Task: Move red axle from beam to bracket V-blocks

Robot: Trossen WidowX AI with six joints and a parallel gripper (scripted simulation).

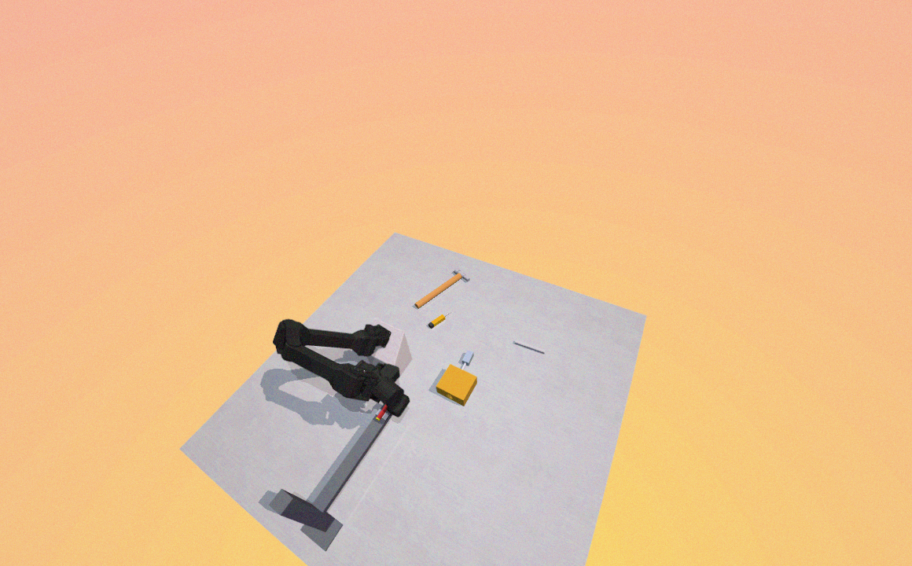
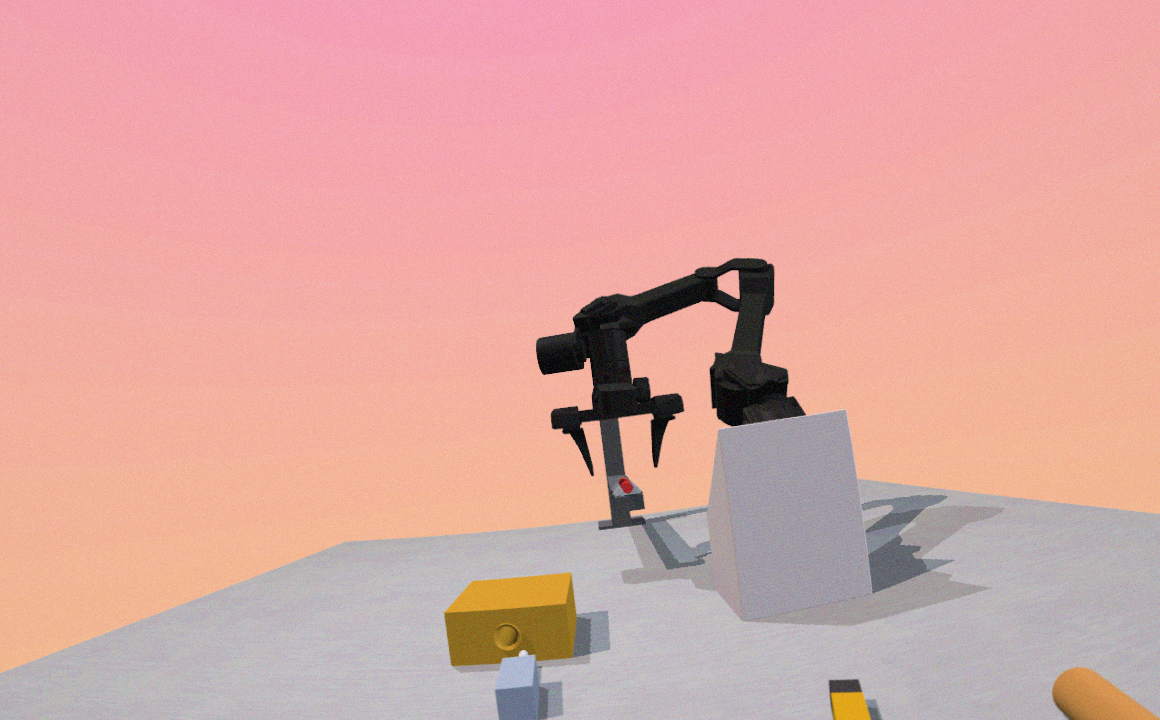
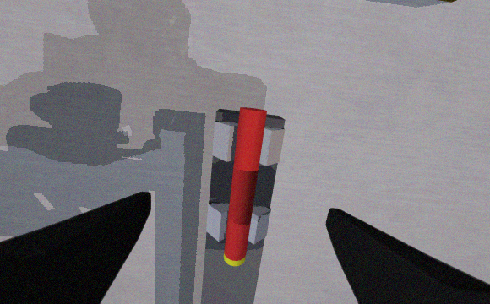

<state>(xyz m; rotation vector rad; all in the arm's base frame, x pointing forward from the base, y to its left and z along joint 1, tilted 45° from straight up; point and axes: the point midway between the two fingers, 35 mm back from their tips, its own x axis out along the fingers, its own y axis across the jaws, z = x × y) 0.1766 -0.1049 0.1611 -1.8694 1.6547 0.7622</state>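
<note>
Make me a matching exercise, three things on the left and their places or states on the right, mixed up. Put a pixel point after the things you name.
1. Red axle (image 1: 381,413) (image 2: 626,485) (image 3: 246,169)
2. Gripper (image 2: 624,471) (image 3: 242,209)
3. Hammer (image 1: 439,289) (image 2: 1094,696)

A. Wide open, holding nothing
B. Lying on the table, with an orange handle
C. Lying in the V-blocks, one end yellow

Pairs: 1-C, 2-A, 3-B

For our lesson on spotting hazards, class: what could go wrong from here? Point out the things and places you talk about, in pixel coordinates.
The hand (image 2: 623,471) (image 3: 242,209) is open, its fingers on either side of the red axle (image 1: 382,413) (image 2: 625,485) (image 3: 245,177); a sideways swing while withdrawing could knock it.
The axle lies in the V-blocks (image 3: 224,141) with nothing visible over it, so a bump to the bracket (image 1: 347,464) (image 2: 612,447) (image 3: 230,279) might roll it out.
</note>
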